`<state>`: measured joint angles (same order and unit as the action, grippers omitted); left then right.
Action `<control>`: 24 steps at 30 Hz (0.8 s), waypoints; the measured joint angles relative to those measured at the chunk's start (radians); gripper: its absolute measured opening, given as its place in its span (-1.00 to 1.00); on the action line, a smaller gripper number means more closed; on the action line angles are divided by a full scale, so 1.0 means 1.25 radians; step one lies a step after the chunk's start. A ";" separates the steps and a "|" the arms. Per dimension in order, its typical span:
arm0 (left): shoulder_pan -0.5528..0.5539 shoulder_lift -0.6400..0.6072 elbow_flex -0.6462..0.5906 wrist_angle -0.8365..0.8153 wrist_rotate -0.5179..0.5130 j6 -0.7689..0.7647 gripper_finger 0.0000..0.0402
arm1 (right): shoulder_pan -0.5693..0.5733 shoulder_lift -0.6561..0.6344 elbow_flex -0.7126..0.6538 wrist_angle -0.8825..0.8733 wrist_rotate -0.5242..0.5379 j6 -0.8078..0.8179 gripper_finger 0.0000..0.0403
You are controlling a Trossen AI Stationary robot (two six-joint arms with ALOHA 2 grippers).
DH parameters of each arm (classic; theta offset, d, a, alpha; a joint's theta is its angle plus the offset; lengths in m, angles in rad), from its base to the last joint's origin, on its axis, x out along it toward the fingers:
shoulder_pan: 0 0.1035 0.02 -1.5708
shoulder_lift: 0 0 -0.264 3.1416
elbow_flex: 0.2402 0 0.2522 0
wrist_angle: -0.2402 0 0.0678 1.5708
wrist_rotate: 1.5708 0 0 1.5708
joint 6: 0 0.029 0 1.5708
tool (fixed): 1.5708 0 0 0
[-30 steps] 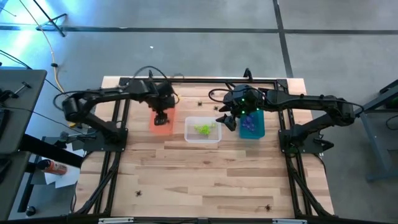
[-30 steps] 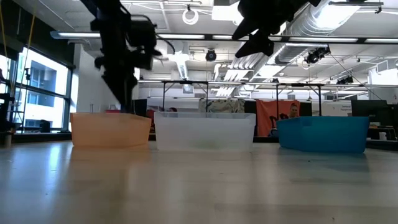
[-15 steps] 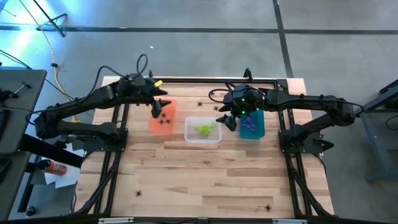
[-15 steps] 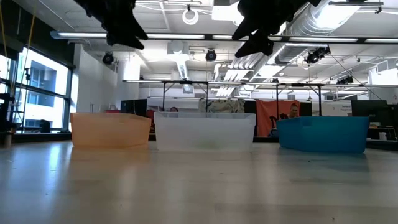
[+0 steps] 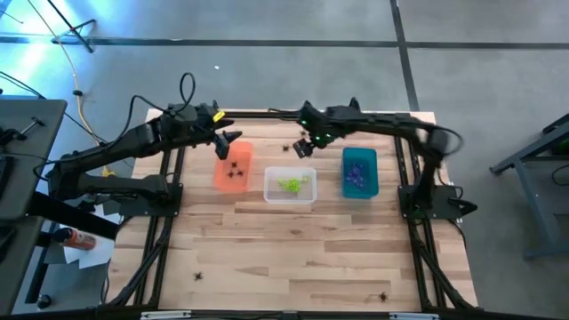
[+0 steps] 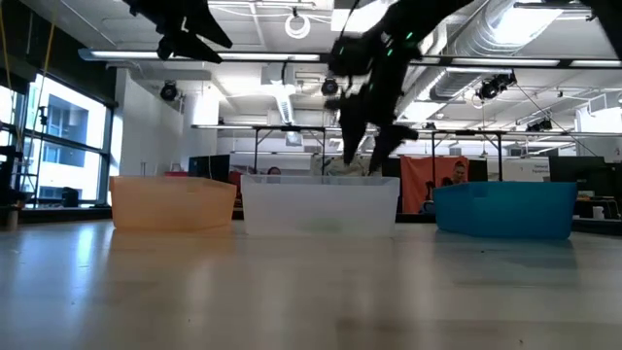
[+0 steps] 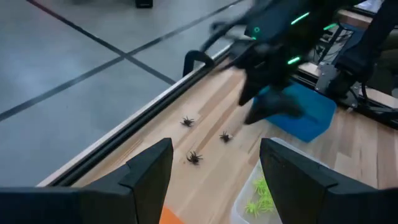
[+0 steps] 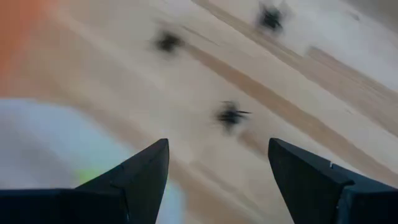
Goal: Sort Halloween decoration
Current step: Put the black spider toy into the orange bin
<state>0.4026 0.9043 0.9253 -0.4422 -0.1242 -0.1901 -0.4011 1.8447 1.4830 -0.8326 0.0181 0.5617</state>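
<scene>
right gripper (image 5: 303,145): fingers spread wide, empty; hovers over the far strip of table beyond the clear bin (image 5: 290,185), lined up on the loose black spiders (image 8: 231,115).
left gripper (image 5: 224,147): also wide open, nothing held; waits above the far end of the orange bin (image 5: 232,167).
decorations: three black ones loose on the wood (image 7: 194,157) behind the bins; green ones in the clear bin, purple in the teal bin (image 5: 359,172), black in the orange. A few more black strays near the front table edge (image 5: 198,276).
handling (judgement): tiny, near-weightless, thin springy plastic legs; likely to skitter or flick away when pinched.
grip point: the central body, jaws closing straight down across it, not on the leg tips.
</scene>
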 joint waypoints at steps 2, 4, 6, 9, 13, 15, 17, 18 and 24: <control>0.000 0.000 0.000 0.000 0.000 0.000 0.13 | -0.013 0.072 0.039 -0.039 0.005 -0.002 0.34; 0.000 0.000 0.000 0.000 0.000 0.000 0.13 | -0.019 0.133 0.058 -0.044 0.002 -0.012 0.34; 0.000 0.000 0.000 -0.001 0.000 0.000 0.13 | -0.020 0.179 0.069 -0.049 0.000 -0.016 0.34; 0.000 0.000 0.000 -0.001 0.000 0.000 0.13 | -0.026 0.218 0.076 -0.034 0.029 -0.016 0.34; 0.000 0.000 0.000 -0.001 0.000 0.000 0.13 | -0.031 0.245 0.074 -0.036 0.064 0.006 0.34; 0.000 0.000 0.000 -0.002 0.000 0.001 0.13 | -0.030 0.248 0.074 -0.019 0.070 0.006 0.34; 0.000 0.000 0.000 -0.002 -0.001 0.007 0.13 | -0.030 0.248 0.073 0.002 0.081 0.006 0.34; 0.000 0.000 0.000 -0.002 -0.001 0.007 0.13 | -0.030 0.249 0.073 0.007 0.082 0.008 0.34; 0.001 0.000 0.000 -0.005 -0.001 0.007 0.13 | -0.030 0.247 0.065 0.002 0.078 0.015 0.26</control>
<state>0.4034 0.9047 0.9249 -0.4485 -0.1253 -0.1810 -0.4389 2.1540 1.5644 -0.8295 0.1162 0.5800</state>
